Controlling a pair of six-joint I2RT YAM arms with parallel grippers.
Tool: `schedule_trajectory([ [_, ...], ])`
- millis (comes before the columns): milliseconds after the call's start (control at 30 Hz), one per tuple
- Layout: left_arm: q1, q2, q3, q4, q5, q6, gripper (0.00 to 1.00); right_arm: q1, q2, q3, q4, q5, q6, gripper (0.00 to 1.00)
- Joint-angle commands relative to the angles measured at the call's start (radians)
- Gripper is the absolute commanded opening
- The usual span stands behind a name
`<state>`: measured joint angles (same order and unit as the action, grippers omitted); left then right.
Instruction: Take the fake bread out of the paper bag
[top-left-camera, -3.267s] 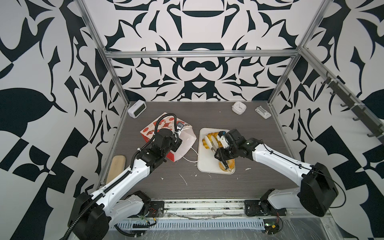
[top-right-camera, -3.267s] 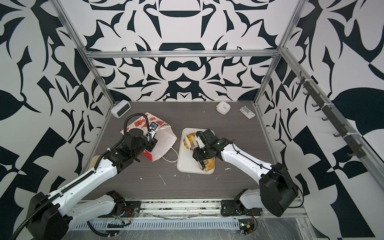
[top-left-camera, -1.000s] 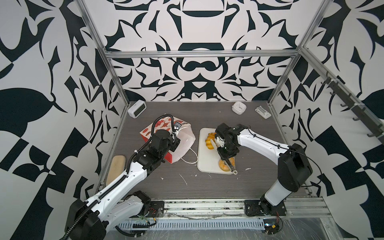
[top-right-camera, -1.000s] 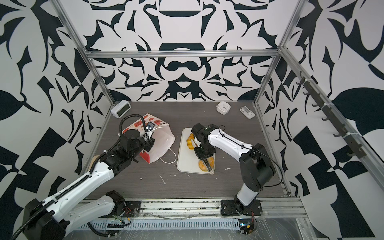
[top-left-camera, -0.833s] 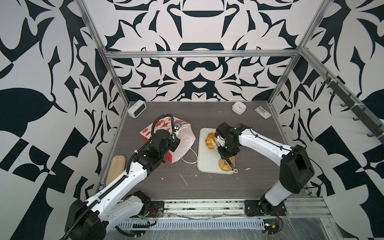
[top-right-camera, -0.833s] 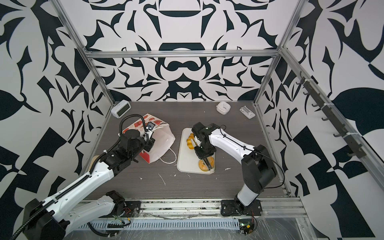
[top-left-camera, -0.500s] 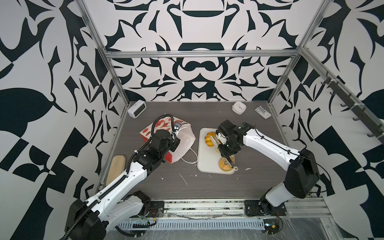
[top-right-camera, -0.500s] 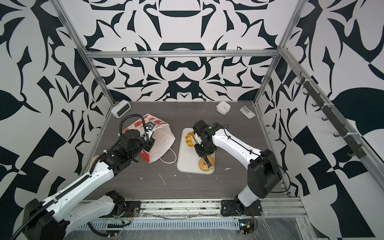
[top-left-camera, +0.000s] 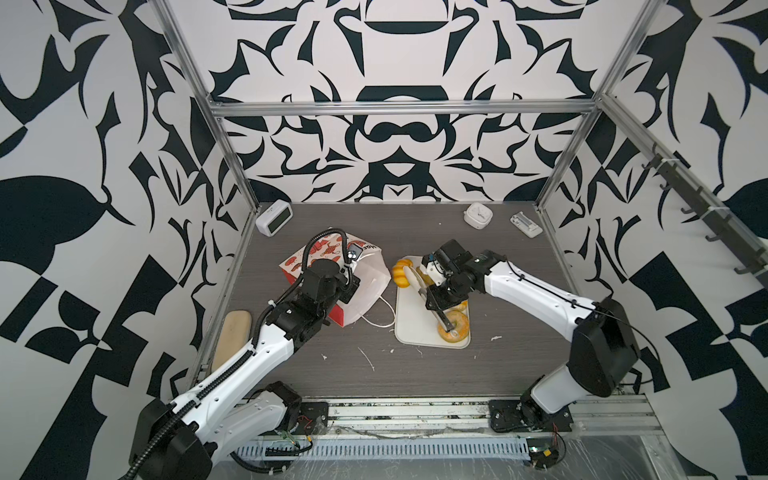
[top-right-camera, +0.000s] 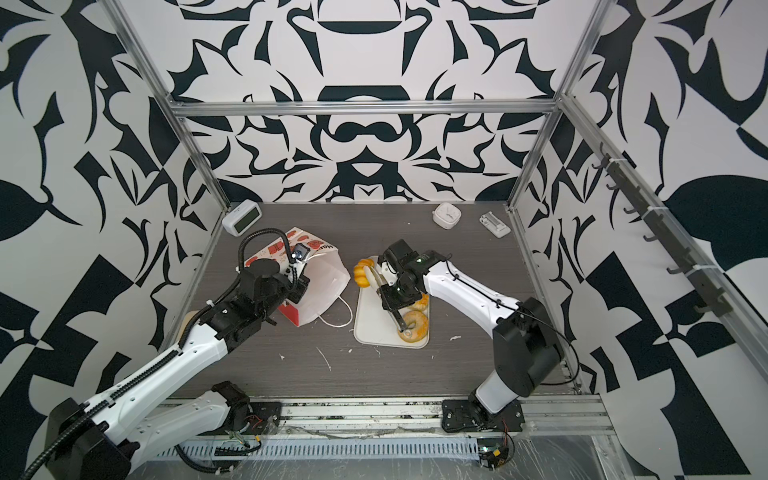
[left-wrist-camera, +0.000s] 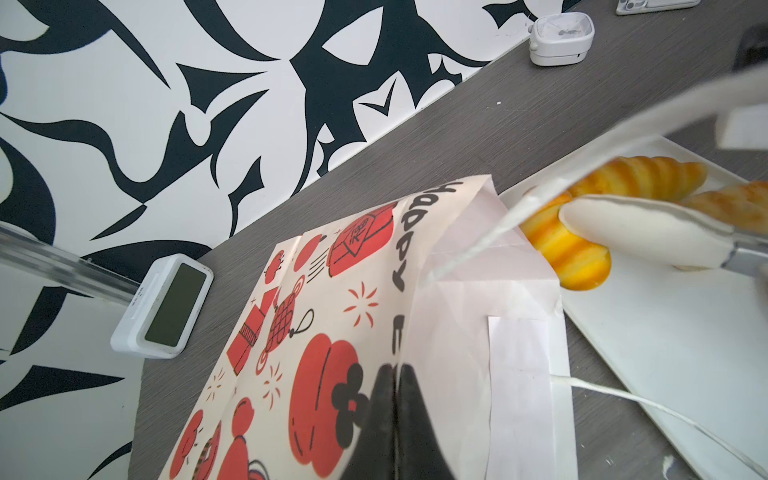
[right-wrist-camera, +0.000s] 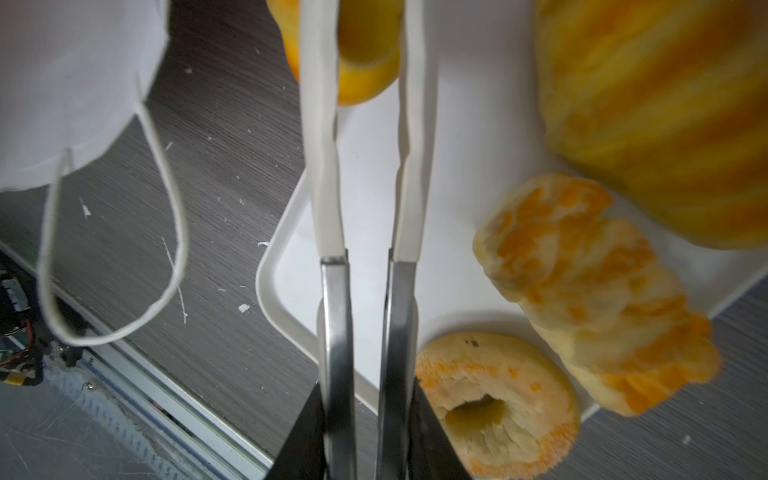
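Progress seems late: golden toy bread (right-wrist-camera: 590, 291) lies on the white tray (top-left-camera: 409, 328) under my right pincer (right-wrist-camera: 365, 453), which pinches white-tipped steel tongs (right-wrist-camera: 332, 332) round a ridged bun (left-wrist-camera: 582, 262), while my left pincer (left-wrist-camera: 395, 374) pinches the red-printed paper bag (left-wrist-camera: 332, 291), any remainder hidden.

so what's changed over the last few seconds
The right hand, gripping the white-tipped metal tongs, squeezed them further shut; their tips now pinch the round ridged yellow bun, and its arm swung more upright. Unchanged: the left hand pinching the red-and-white paper bag, the ring doughnut on the tray.
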<state>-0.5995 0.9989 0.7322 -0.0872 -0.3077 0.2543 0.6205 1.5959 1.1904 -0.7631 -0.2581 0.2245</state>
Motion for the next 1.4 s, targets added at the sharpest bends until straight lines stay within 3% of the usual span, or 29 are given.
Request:
schedule_trajectory([
  [0,0.004,-0.023,-0.013,0.006,-0.009,-0.009,0.06,-0.011,0.017,-0.003,0.051,-0.024,-0.025,0.31],
  [700,0.004,-0.023,-0.014,0.006,-0.006,-0.012,0.06,-0.024,-0.006,-0.056,-0.011,0.075,-0.009,0.31],
  [1033,0.004,-0.019,-0.013,0.007,-0.004,-0.012,0.06,-0.030,-0.043,-0.068,-0.006,0.067,-0.017,0.50],
  [1367,0.004,-0.013,-0.014,0.012,-0.002,-0.013,0.07,-0.030,-0.165,-0.065,0.034,0.111,0.026,0.52],
])
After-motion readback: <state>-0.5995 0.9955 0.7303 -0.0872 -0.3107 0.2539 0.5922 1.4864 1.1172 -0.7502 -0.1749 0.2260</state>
